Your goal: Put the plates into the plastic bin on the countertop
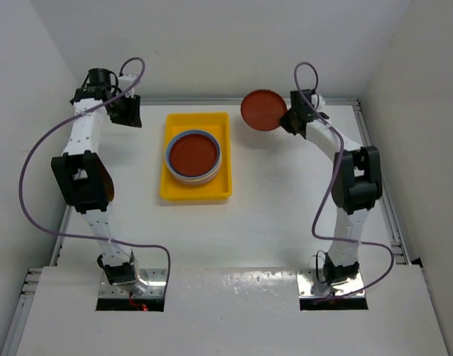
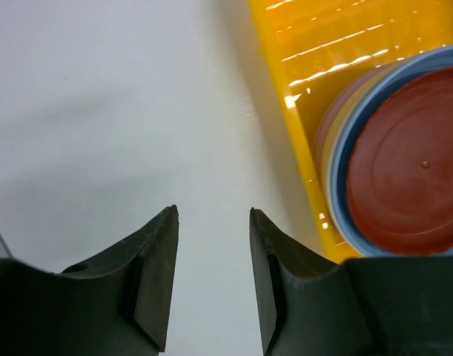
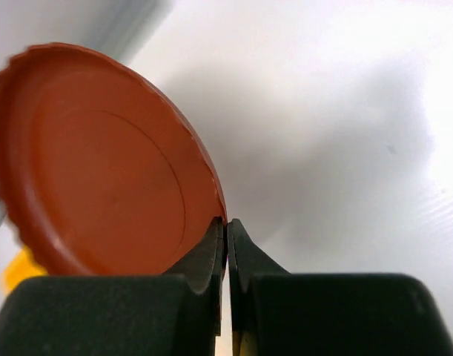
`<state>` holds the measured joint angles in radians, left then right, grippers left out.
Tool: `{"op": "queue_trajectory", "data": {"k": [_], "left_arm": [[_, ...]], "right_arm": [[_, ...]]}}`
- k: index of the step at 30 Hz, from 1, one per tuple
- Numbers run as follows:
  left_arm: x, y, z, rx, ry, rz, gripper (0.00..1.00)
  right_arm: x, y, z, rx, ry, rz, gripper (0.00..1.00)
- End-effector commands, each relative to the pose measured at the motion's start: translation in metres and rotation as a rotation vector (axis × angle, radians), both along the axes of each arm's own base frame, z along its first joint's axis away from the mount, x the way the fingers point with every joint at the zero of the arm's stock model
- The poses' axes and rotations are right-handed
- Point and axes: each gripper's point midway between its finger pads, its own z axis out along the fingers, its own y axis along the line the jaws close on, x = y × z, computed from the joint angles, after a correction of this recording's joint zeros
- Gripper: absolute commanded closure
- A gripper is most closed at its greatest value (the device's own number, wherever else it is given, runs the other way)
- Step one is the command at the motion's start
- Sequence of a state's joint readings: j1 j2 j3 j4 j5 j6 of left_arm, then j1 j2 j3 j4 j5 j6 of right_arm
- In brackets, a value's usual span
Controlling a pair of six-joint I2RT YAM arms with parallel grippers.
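White walls (image 1: 211,44) bound the countertop (image 1: 270,222) as seen from above. Toward its far side the yellow bin (image 1: 196,119) is set. A stack of plates (image 1: 193,154) is seated near the bin's middle, a dark red one on top inside a blue rim. Right of the bin, a red plate (image 1: 262,110) is held up by the right gripper (image 1: 288,119), gripped at its right edge. The left gripper (image 1: 126,111) is found left of the bin's far corner, apart from it.

From the left wrist, the fingers (image 2: 156,274) are seen parted to a middling gap with nothing between them. Bare countertop lies below, and the bin with its stack is seen at the right.

From the right wrist, the jaws are seen pinched shut on the red plate's rim, with the plate tilted on edge to the left. A patch of the bin is glimpsed under the plate at lower left.
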<state>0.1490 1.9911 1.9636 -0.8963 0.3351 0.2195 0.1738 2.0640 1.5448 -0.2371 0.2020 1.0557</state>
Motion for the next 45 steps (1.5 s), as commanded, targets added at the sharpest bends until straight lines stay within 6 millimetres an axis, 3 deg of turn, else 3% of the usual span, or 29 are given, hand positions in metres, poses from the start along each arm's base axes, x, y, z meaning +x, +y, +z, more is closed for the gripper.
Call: {"op": "queue_trajectory", "data": {"k": [1,3,4,8,9,10,11,12,13,14,27,32,39,41,43,45], "left_arm": [[-0.007,0.014,0.023,-0.005,-0.049,0.038,0.54],[-0.005,0.020,0.024,-0.003,-0.058,0.048,0.54],[-0.006,0.024,0.024,-0.003,-0.058,0.058,0.54],[-0.008,0.029,0.021,-0.004,-0.049,0.067,0.54],[-0.008,0.028,0.025,-0.003,-0.058,0.067,0.54],[-0.011,0.031,0.021,-0.013,-0.047,0.070,0.54],[-0.011,0.031,0.021,-0.013,-0.047,0.070,0.54],[-0.013,0.030,0.022,-0.013,-0.047,0.070,0.54],[-0.015,0.032,0.018,-0.023,-0.039,0.072,0.54],[-0.015,0.032,0.018,-0.023,-0.038,0.072,0.54],[-0.019,0.034,0.013,-0.032,-0.029,0.076,0.54],[-0.020,0.034,0.017,-0.030,-0.038,0.076,0.54],[-0.022,0.038,0.018,-0.030,-0.039,0.085,0.54],[-0.023,0.043,0.018,-0.030,-0.039,0.096,0.54],[-0.023,0.043,0.018,-0.030,-0.039,0.096,0.54],[-0.025,0.047,0.022,-0.028,-0.048,0.105,0.54]], "right_arm": [[0.000,0.047,0.102,-0.059,-0.257,0.213,1.00],[-0.010,0.065,0.105,-0.079,-0.245,0.310,1.00],[-0.018,0.089,0.104,-0.123,-0.243,0.411,1.00],[-0.044,0.157,0.085,-0.177,-0.133,0.667,1.00],[-0.027,0.174,0.091,-0.183,-0.153,0.692,1.00],[-0.040,0.176,0.077,-0.213,-0.072,0.737,1.00],[-0.038,0.199,0.082,-0.234,-0.093,0.786,1.00],[-0.034,0.209,0.091,-0.250,-0.120,0.809,1.00],[-0.036,0.211,0.072,-0.268,-0.074,0.815,1.00],[-0.039,0.222,0.076,-0.282,-0.089,0.836,1.00],[-0.053,0.247,0.039,-0.368,-0.068,0.902,1.00],[-0.055,0.245,0.022,-0.378,-0.051,0.899,1.00],[-0.047,0.256,0.031,-0.366,-0.095,0.900,0.99],[-0.050,0.257,0.028,-0.385,-0.094,0.918,0.92],[-0.054,0.253,0.021,-0.408,-0.079,0.935,0.77],[-0.058,0.249,0.015,-0.426,-0.063,0.944,0.72]]}}
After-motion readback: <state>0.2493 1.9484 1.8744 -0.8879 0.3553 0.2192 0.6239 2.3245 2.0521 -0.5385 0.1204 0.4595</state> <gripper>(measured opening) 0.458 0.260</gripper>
